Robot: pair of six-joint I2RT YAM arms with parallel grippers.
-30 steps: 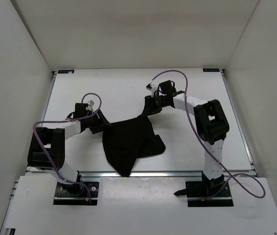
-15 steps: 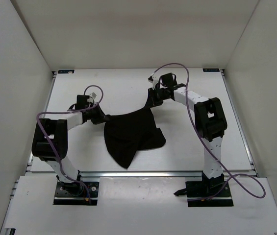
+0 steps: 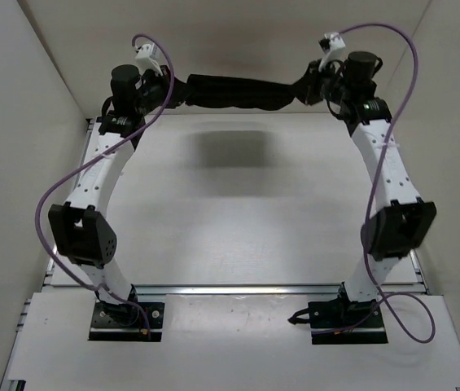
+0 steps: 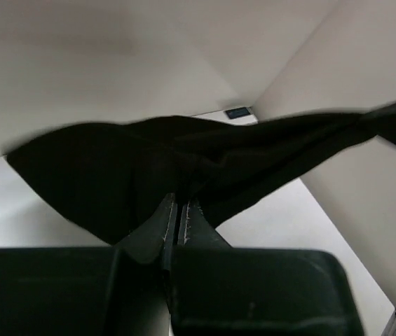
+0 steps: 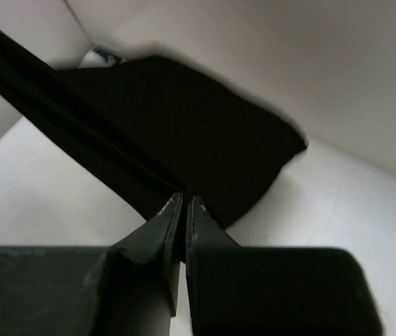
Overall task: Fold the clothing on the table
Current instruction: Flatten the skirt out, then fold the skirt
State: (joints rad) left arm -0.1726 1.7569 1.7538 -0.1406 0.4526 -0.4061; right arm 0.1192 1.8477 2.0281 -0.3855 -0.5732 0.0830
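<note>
Nearest, the two arm bases (image 3: 124,314) are seen bolted at the near edge of the table (image 3: 238,236), whose white surface is marked by a soft shadow (image 3: 230,151) toward its far side. Farther off, above the far edge, the clothing (image 3: 234,91) is held clear of the table, stretched as a bunched black band from left to right. Its left end is pinched in the closed left gripper (image 4: 178,210), its right end in the closed right gripper (image 5: 183,204).
</note>
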